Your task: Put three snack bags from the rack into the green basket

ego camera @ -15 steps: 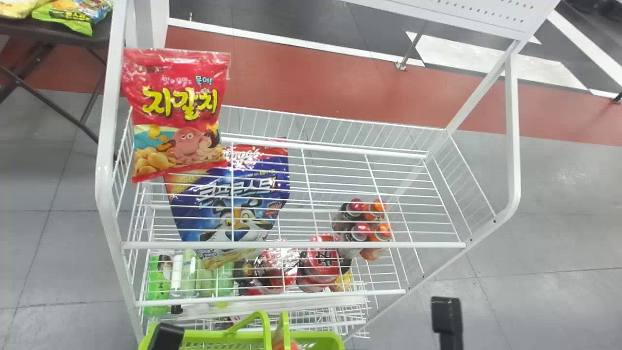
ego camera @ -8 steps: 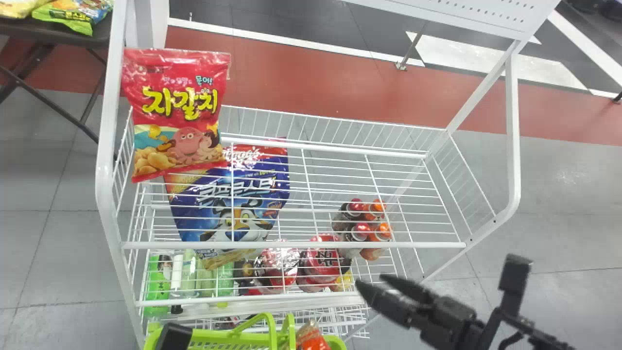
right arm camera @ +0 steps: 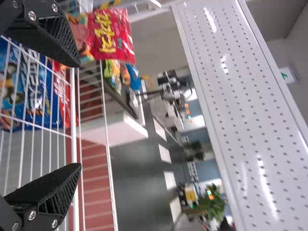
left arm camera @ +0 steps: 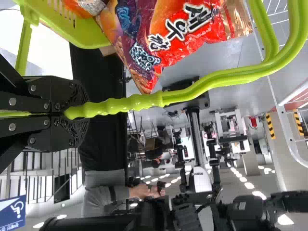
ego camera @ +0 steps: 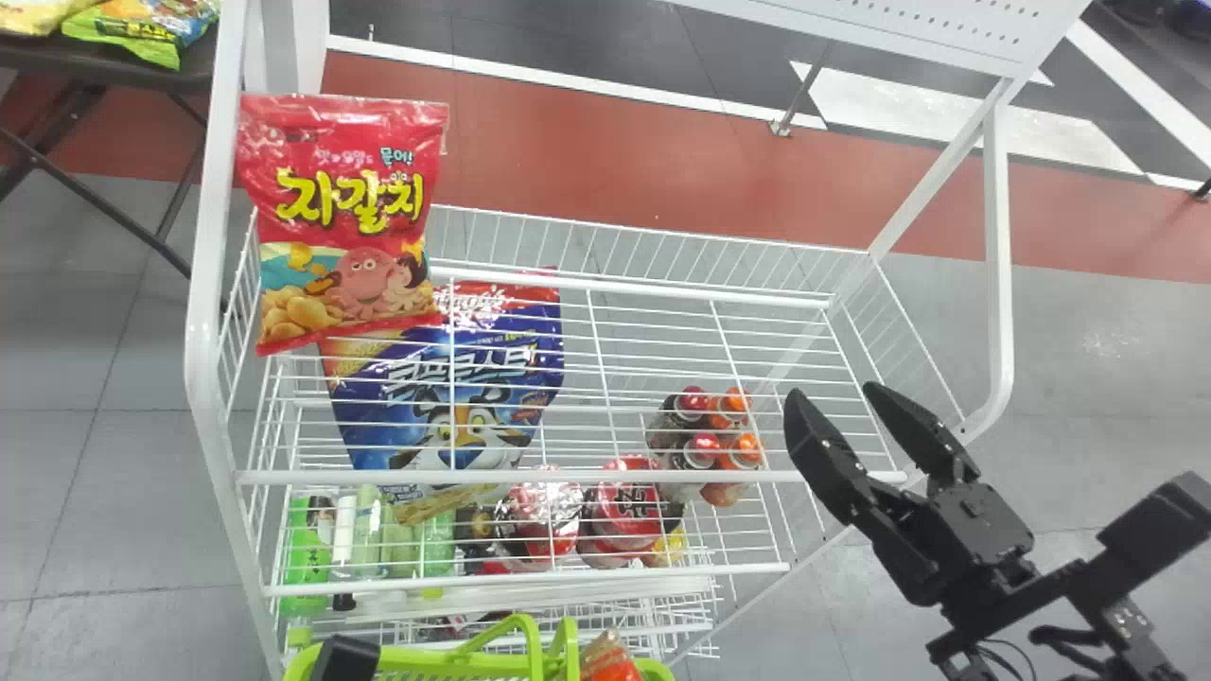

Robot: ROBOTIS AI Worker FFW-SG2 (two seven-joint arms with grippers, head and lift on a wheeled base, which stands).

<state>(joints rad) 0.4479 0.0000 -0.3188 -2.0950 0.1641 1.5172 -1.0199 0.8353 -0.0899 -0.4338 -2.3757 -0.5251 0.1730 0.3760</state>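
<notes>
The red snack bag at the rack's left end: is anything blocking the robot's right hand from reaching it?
Nothing visible stands between the right gripper and the red snack bag. They are at opposite ends of the upper wire shelf, with the blue bag and capped bottles seen beneath its wires, so the way across looks open.

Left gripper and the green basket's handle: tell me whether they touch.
Touching. The left wrist view shows it: the left gripper has its fingers closed on the basket handle, one on either side.
</notes>
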